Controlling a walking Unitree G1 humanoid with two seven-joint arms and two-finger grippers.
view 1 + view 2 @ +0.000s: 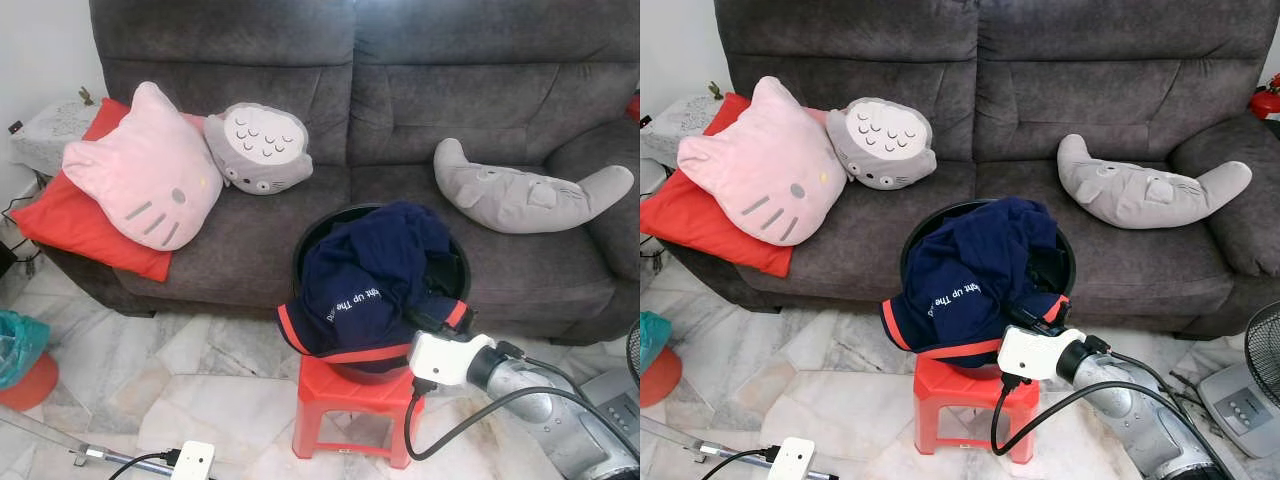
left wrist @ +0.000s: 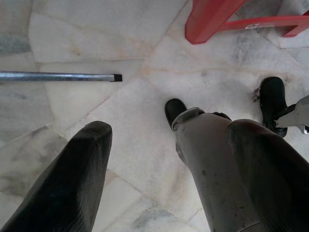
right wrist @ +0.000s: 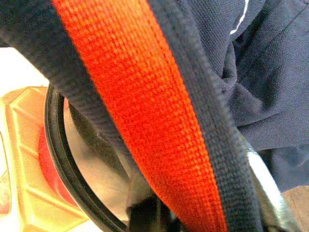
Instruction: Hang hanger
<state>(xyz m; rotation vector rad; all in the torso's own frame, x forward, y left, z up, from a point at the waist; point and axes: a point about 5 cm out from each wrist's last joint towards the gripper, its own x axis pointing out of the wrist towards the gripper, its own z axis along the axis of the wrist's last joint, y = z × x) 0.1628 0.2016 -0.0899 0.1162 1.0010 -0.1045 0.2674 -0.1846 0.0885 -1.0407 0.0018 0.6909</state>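
Sofa: a dark grey fabric sofa (image 1: 400, 90) spans the upper half of the head views, carrying a pink cat-face cushion (image 1: 145, 180) on a red cushion (image 1: 75, 225) at upper left, a round grey owl-like plush (image 1: 258, 148) beside it, and a grey crescent-shaped plush (image 1: 525, 192) at right.

Basket: a black round laundry basket (image 1: 315, 235) sits at centre on a small red plastic stool (image 1: 350, 405), heaped with a navy shirt with an orange-red hem band (image 1: 370, 275).

Right arm: the silver arm reaches in from lower right; the right gripper (image 1: 1025, 318) is at the shirt's hem. I cannot tell how its fingers stand; cloth covers them in the wrist view.

Left arm: hangs idle; the left gripper (image 2: 169, 179) is spread over the marble floor (image 2: 96, 58).

Hanger: none can be made out; it may lie under the shirt.

Progress: early, by my reading. Nothing is hung; finding, lifting and hanging remain.
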